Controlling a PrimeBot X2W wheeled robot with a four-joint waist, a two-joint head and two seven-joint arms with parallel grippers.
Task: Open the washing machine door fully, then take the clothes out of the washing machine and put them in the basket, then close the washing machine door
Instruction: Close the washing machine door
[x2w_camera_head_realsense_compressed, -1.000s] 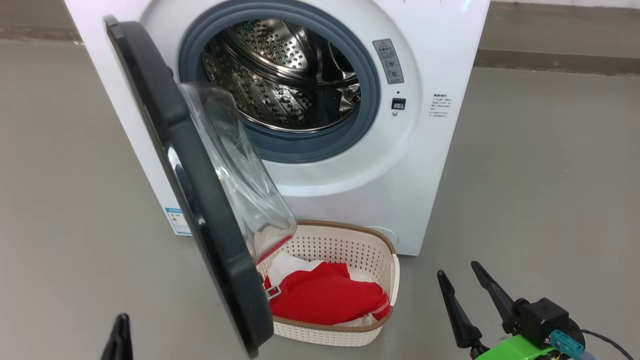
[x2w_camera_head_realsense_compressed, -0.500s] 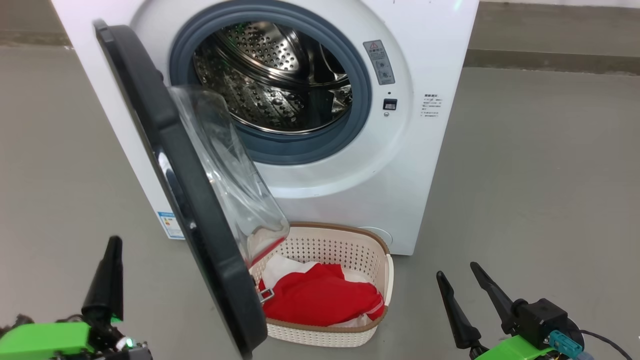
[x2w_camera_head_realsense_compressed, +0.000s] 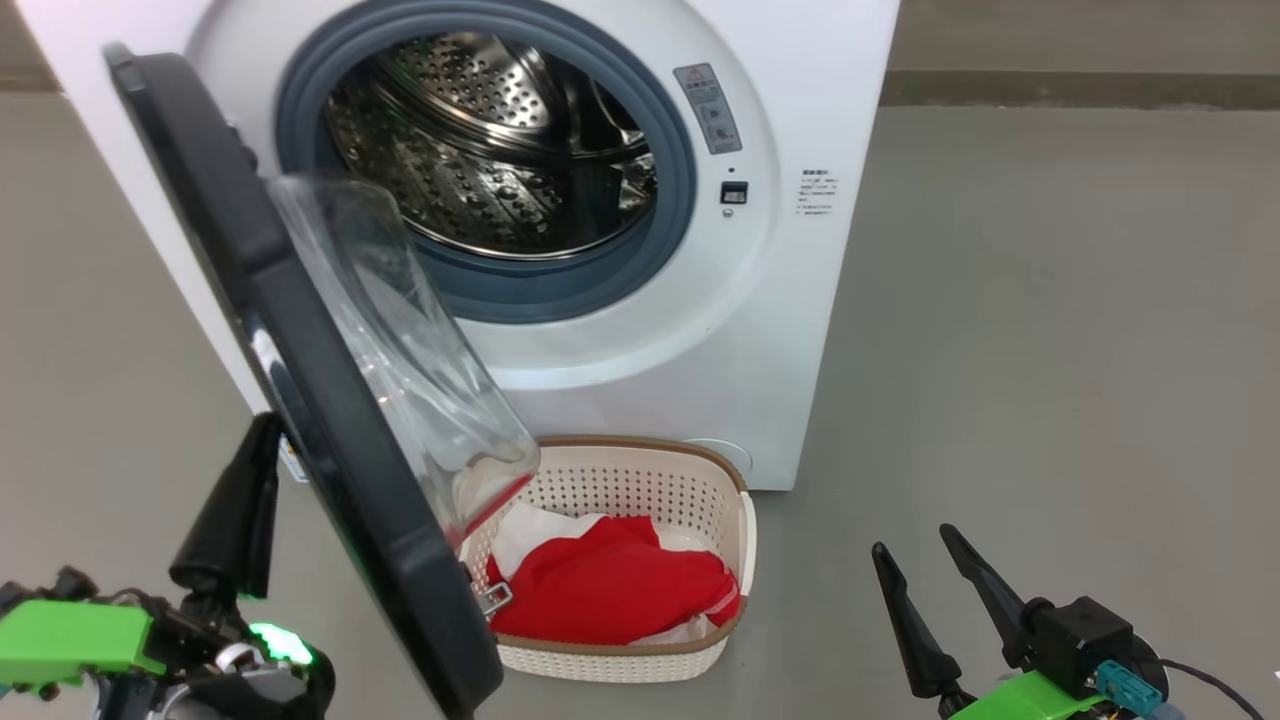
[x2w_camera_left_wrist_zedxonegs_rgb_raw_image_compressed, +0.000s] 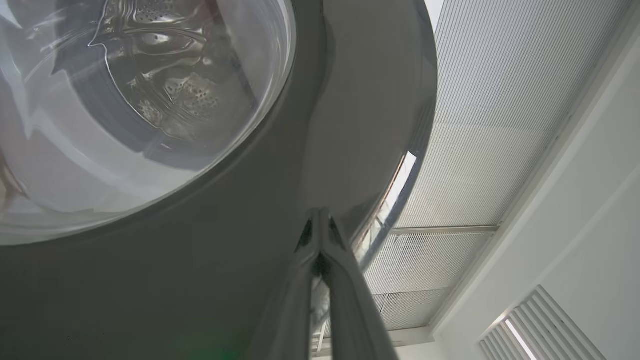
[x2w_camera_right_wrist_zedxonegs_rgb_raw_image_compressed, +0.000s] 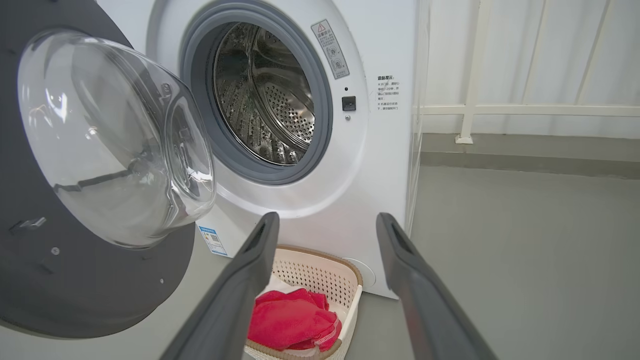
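The white washing machine (x2w_camera_head_realsense_compressed: 780, 300) stands with its steel drum (x2w_camera_head_realsense_compressed: 480, 150) showing no clothes. The washing machine door (x2w_camera_head_realsense_compressed: 310, 400) swings out towards me, glass bowl (x2w_camera_head_realsense_compressed: 400, 340) facing the drum. My left gripper (x2w_camera_head_realsense_compressed: 262, 432) is shut, its tips by the door's outer black face (x2w_camera_left_wrist_zedxonegs_rgb_raw_image_compressed: 225, 250); I cannot tell whether they touch. In the left wrist view the left gripper (x2w_camera_left_wrist_zedxonegs_rgb_raw_image_compressed: 320, 217) has its fingers pressed together. The basket (x2w_camera_head_realsense_compressed: 640, 445) sits on the floor under the opening, holding the red and white clothes (x2w_camera_head_realsense_compressed: 610, 590). My right gripper (x2w_camera_head_realsense_compressed: 914, 542) hangs open, low right.
Grey floor (x2w_camera_head_realsense_compressed: 1050, 350) spreads to the right of the machine. A low wall edge runs behind it, and a white railing (x2w_camera_right_wrist_zedxonegs_rgb_raw_image_compressed: 470, 100) stands there. The door overhangs the basket's left end (x2w_camera_right_wrist_zedxonegs_rgb_raw_image_compressed: 280, 260). A blue label sticker (x2w_camera_right_wrist_zedxonegs_rgb_raw_image_compressed: 212, 240) is on the machine's lower front.
My body has moved, shifting the machine, door and basket left in the head view. My left gripper has risen from the bottom edge up to the door's outer side. The right gripper has not moved in the head view.
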